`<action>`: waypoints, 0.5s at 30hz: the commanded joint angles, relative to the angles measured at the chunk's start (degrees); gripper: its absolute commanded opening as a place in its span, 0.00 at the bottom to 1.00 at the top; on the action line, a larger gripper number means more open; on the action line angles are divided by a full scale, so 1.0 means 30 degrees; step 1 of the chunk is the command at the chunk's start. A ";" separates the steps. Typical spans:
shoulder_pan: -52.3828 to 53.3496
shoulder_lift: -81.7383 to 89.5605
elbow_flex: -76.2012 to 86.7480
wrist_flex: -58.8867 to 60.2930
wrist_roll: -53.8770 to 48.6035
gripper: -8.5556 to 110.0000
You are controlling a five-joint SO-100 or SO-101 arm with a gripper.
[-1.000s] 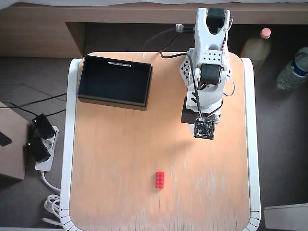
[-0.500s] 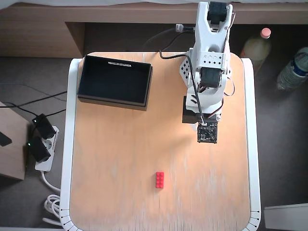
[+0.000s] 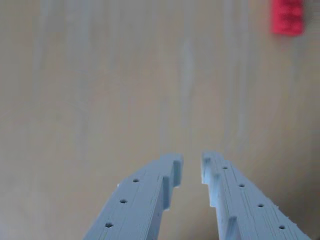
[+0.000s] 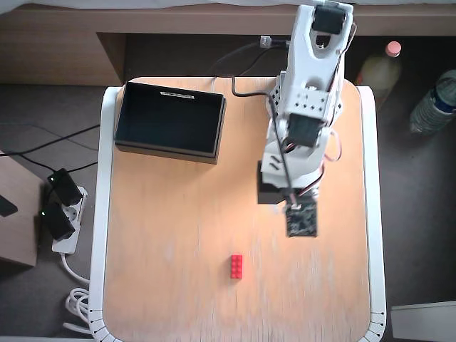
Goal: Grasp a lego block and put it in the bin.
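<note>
Looking down from the overhead view, the white arm (image 4: pixel 303 121) reaches out over the wooden table (image 4: pixel 178 228), with its wrist camera board sitting roughly mid-table on the right side. The red lego block (image 4: pixel 236 266) lies flat on the bare tabletop, below and to the left of the arm's tip in that view, clearly apart from it. The black bin (image 4: pixel 169 120) sits in the top left corner of the table, well away from the block, with a thin white strip along its far edge.

In the wrist view the gripper (image 3: pixel 191 167) hovers above plain wood, its two pale blue fingers (image 3: pixel 150 192) parted by just a narrow gap with nothing between them. The block (image 3: pixel 287 16) shows up blurry in the top right corner, well off from the fingertips.

Off the table there's a power strip (image 4: pixel 63 214) on the left and two bottles (image 4: pixel 434 100) on the right.
</note>
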 commanded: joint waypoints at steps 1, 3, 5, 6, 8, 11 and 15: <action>0.1025 -0.1494 -0.3105 -0.1846 0.0322 0.13; 0.1494 -0.2314 -0.3750 -0.1963 0.0205 0.15; 0.1904 -0.3164 -0.4570 -0.1963 -0.0059 0.17; 0.2139 -0.3604 -0.4980 -0.1963 -0.0059 0.18; 0.2520 -0.4482 -0.5771 -0.1963 -0.0059 0.19; 0.3076 -0.5859 -0.7119 -0.1963 0.0146 0.23; 0.3486 -0.7822 -0.8848 -0.1963 0.0527 0.24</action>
